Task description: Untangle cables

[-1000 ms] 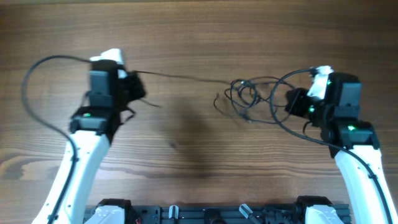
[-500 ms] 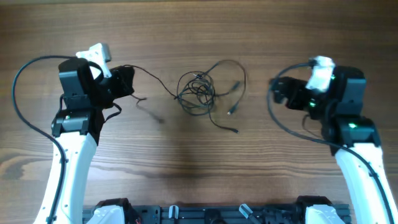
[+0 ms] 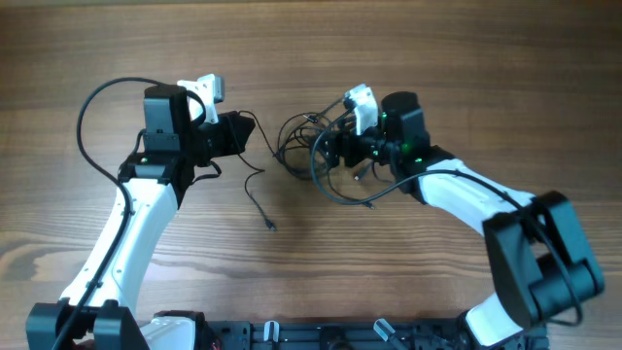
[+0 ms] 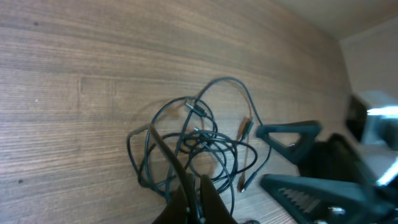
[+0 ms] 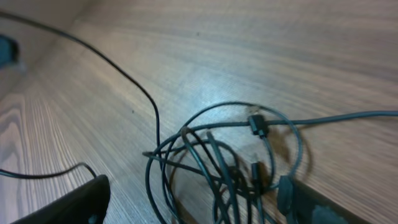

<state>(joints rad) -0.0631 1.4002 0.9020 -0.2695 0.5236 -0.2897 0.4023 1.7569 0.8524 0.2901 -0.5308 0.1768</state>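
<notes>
Though thin, the cables point(image 3: 299, 148) a dark, loose knot of loops.

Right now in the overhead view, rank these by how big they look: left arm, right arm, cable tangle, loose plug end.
Tied largest: left arm and right arm look alike, so I won't rank them.
Next: cable tangle.
Smallest: loose plug end.

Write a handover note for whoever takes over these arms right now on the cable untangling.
Left gripper: shut on one cable strand coming out of the tangle.
Right gripper: open, fingers either side of the tangle, holding nothing.
Cables: knotted mid-table; one plug tail lies free nearer the arm bases.
Done: one strand partly out. Left: the knot itself.
</notes>
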